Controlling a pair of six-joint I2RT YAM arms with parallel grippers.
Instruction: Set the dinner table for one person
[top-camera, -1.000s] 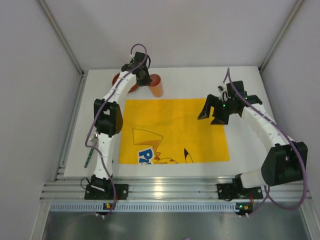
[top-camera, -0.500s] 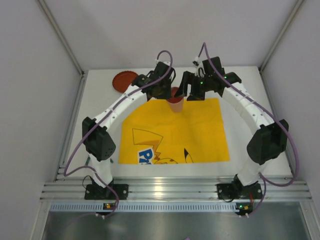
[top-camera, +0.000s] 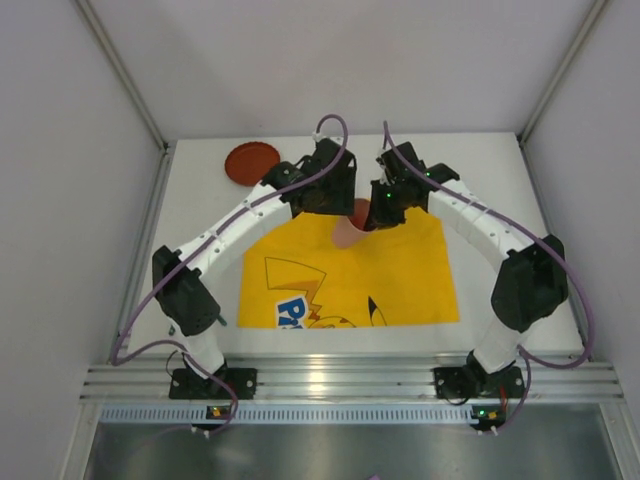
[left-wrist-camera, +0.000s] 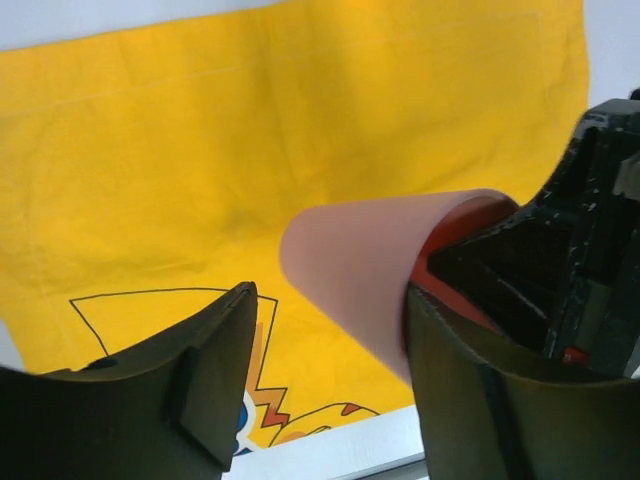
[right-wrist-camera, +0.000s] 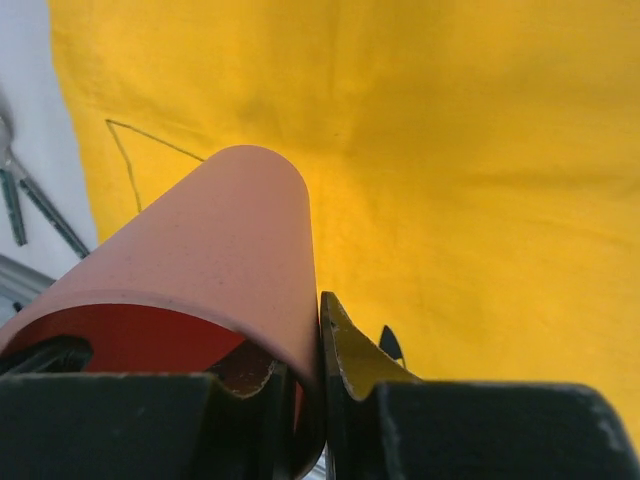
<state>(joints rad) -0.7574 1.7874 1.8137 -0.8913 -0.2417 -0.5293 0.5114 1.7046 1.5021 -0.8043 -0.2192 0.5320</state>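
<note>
Cloth (top-camera: 350, 275) far edge: right fingers (right-wrist-camera: 347, 366) pinch cup (right-wrist-camera: 200, 250).

A cloth (top-camera: 400, 285) is spread across the middle of the desk (top-camera: 500, 170), just beyond the arm bases. A plate (top-camera: 251, 162) is set on the bare desk past the cloth's far left corner, apart from it. A cup (top-camera: 349, 230) is held tilted above the cloth's far edge. Its rim is pinched by the fingers of the right gripper (right-wrist-camera: 310, 360), one inside and one outside, and it is flanked by the spread fingers of the left gripper (left-wrist-camera: 330, 370).
</note>
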